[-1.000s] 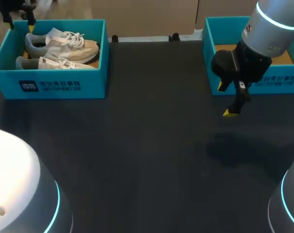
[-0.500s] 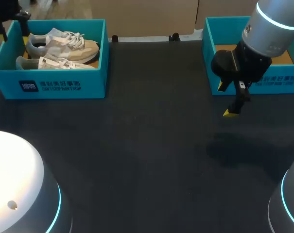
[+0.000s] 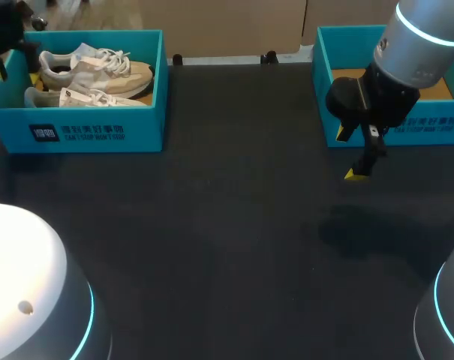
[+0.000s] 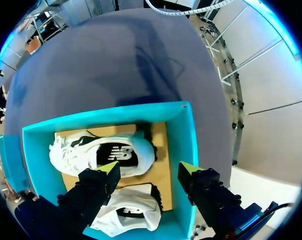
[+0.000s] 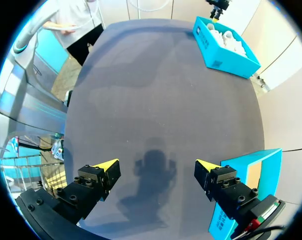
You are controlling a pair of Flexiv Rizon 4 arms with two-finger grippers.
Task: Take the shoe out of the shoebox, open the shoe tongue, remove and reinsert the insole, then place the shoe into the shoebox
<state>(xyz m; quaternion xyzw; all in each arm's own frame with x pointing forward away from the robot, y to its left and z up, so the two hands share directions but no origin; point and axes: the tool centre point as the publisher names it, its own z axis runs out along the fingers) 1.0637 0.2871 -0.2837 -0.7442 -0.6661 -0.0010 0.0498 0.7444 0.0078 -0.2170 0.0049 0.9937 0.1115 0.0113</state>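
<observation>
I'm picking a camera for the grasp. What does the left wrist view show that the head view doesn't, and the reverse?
Left wrist only: the insoles inside the shoes. Head only, plainly: the right gripper over bare table beside the second box. Both: the shoebox with the shoes in it.

Dark tabletop [image 3: 234, 225], two small black knobs [image 3: 177, 58] at far edge
</observation>
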